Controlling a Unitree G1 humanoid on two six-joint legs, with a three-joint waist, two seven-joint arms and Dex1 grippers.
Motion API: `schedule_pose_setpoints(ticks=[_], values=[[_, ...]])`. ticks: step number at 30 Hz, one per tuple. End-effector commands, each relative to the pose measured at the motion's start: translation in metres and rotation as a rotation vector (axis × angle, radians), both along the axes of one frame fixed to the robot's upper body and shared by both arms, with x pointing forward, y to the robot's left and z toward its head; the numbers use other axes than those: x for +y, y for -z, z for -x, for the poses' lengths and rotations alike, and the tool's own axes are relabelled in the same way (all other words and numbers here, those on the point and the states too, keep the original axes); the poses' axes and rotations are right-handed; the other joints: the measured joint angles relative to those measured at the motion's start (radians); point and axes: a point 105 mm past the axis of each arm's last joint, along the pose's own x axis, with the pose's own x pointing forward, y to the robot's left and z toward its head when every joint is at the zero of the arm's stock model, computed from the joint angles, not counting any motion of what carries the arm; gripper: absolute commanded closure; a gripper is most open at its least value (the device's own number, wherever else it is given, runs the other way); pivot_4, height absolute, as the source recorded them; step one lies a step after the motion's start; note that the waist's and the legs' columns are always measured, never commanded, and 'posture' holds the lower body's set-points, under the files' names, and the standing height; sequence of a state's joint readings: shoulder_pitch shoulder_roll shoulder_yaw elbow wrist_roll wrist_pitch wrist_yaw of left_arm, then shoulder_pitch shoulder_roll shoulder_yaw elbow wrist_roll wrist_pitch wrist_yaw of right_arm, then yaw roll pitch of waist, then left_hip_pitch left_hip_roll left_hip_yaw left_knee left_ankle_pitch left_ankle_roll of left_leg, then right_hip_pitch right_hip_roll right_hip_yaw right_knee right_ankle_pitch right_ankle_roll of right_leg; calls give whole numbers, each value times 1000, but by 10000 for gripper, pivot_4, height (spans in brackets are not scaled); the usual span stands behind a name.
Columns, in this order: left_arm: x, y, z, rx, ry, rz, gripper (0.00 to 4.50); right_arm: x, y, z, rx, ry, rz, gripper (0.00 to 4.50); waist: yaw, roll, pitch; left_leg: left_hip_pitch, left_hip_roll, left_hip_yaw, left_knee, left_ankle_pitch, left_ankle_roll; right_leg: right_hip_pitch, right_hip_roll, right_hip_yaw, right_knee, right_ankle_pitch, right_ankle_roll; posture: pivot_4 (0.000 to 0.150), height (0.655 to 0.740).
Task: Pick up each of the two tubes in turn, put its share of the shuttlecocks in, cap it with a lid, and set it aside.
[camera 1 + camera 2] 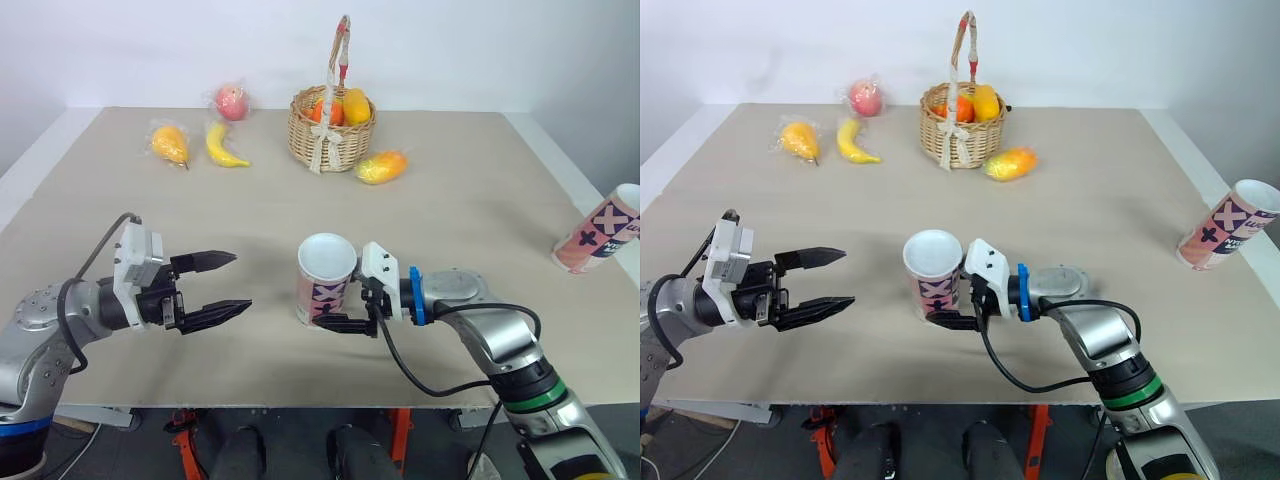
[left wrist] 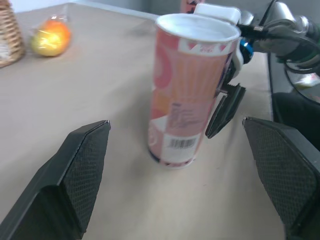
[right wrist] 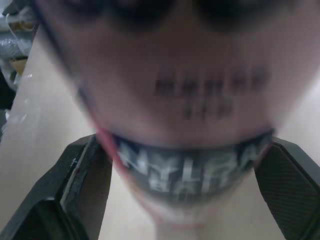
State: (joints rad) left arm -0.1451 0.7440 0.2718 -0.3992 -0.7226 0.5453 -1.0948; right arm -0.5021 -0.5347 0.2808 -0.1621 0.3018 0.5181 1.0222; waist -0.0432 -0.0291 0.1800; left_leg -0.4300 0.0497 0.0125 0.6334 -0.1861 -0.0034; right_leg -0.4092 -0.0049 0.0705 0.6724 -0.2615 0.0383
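Pink tube [image 1: 326,262] upright, gripped by right hand [image 1: 326,310], wicker basket [image 1: 330,138] holding fruit [image 1: 355,104]

Tube [image 1: 326,280] upright on worktop [image 1: 470,210], front centre. Right tool [image 1: 338,315] comes in from the right, a finger each side of tube, touching it. Left tool [image 1: 240,282] left of tube, apart from it, fingers spread, pointing at it. Second tube [image 1: 598,232] upright at right edge, well apart. Basket [image 1: 332,125] at back centre, fruit in it. Mango [image 1: 381,166] just front-right of basket. Banana [image 1: 224,146] left of basket, pear [image 1: 169,143] left of banana, apple [image 1: 231,101] behind banana.
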Motion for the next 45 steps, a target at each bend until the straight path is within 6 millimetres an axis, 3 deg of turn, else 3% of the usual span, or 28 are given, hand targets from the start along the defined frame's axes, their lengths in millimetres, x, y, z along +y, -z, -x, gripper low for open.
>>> schedule_pose_setpoints(ticks=[1,2,5,6,9,15,19,21,23,30,35,39,40,45], values=[[-1,-5,1,-44,2,-20,738,5,-9,-2,-33,-14,-27,251,0,0,0,0,0,0,0,0,0,0,0,0,0,0,0,1500,7400],[-2,-5,1,-44,4,-19,738,6,-9,-2,-27,-14,-32,251,1,0,0,0,0,0,0,0,0,0,0,0,0,0,0,1500,7400],[-5,-3,0,-44,13,-20,0,5,-8,0,-23,-21,-43,7890,1,0,0,0,0,0,0,0,0,0,0,0,0,0,0,1500,7400],[-7,-3,-1,-48,18,-19,0,3,-10,0,-19,-14,-51,13212,1,0,0,0,0,0,0,0,0,0,0,0,0,0,0,1500,7400],[-13,-4,-7,-76,23,-15,0,-3,-16,1,-12,-2,-71,21122,2,0,0,0,0,0,0,0,0,0,0,0,0,0,0,1500,7400],[-41,-24,-41,-172,-17,87,0,-37,-37,-18,-41,147,-131,21122,13,0,0,0,-1,0,2,0,0,1,0,1,0,1,2,1500,7400],[-75,-45,-62,-203,25,139,0,-91,-56,-52,-128,422,-172,21122,23,0,0,-2,-2,1,5,0,0,1,0,1,0,3,4,1500,7400],[-98,-56,-76,-205,50,155,0,-138,-65,-72,-172,648,-211,21122,24,0,0,-2,-3,2,5,0,0,1,-1,3,0,4,3,1500,7400],[-117,-63,-86,-207,65,160,0,-179,-61,-83,-178,836,-215,21122,26,0,0,-4,-4,1,6,1,1,1,-1,2,0,7,0,1500,7400],[-145,-72,-104,-189,67,196,0,-255,-35,-93,-144,1227,-232,21122,2,2,-1,-4,-5,4,1,0,2,-1,-1,7,-5,8,0,1500,7400],[-148,-62,-108,-159,65,163,0,-277,-10,-95,-97,1364,-206,21122,-1,3,-1,-3,-5,4,1,0,2,0,-1,7,-5,7,0,1500,7400],[-144,-54,-109,-142,64,132,0,-271,-2,-94,-53,1315,-246,7420,4,3,-1,-2,-6,4,3,1,1,4,-2,7,-5,9,3,1500,7400],[-144,-52,-108,-137,67,127,0,-269,-1,-94,-53,1301,-234,1500,4,3,-1,-2,-6,4,3,1,1,4,-2,7,-6,9,4,1500,7400],[-140,-45,-96,-142,130,94,0,-275,8,-88,-23,1308,-181,381,-2,3,-1,-2,-6,6,3,1,1,3,-2,10,-6,10,5,1500,7400]])
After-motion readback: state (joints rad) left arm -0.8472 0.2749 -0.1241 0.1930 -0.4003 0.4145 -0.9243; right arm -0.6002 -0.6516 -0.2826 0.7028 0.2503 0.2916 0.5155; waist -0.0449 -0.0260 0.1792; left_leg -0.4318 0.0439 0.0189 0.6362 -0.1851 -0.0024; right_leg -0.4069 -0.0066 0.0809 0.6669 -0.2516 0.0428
